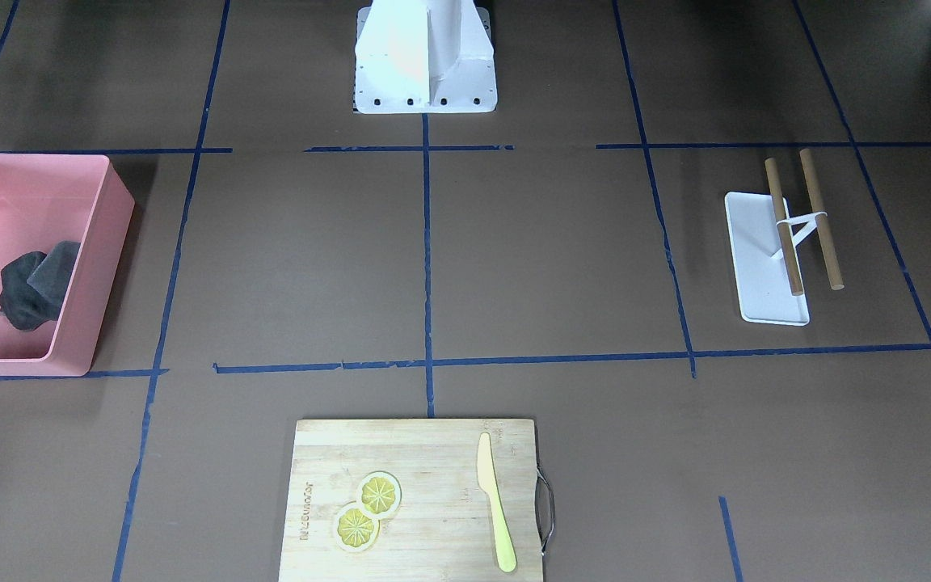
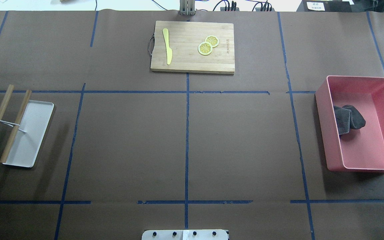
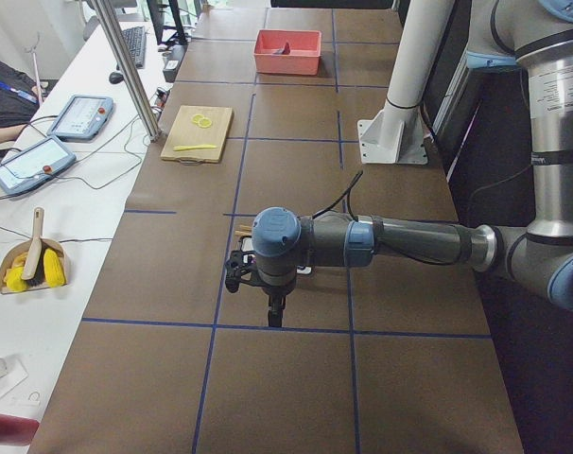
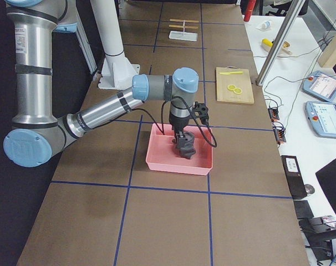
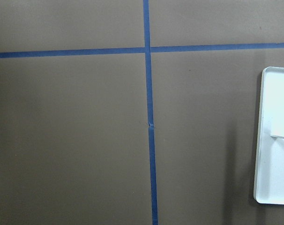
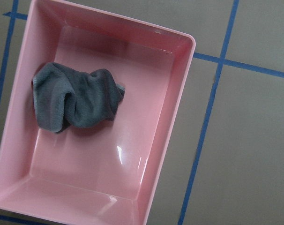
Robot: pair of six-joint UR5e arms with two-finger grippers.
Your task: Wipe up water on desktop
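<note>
Finger spread cannot be told for either gripper. The right gripper hangs high over the grey cloth in the pink bin, and the left gripper hangs over the brown desktop near the white tray. Beyond lies a cutting board with lemon slices and a knife.

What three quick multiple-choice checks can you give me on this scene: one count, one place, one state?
1. How many lemon slices lie beside the yellow knife on the cutting board? A one, B two, C four.
2. Where is the grey cloth? A on the cutting board, B draped over the knife, C in the pink bin.
3. How does the cloth lie? A crumpled in a heap, B spread flat, C rolled into a tube.

Key: 1 B, two slices overlap on the board; 2 C, the right wrist view shows it on the bin's floor; 3 A, it is bunched into uneven folds.
</note>
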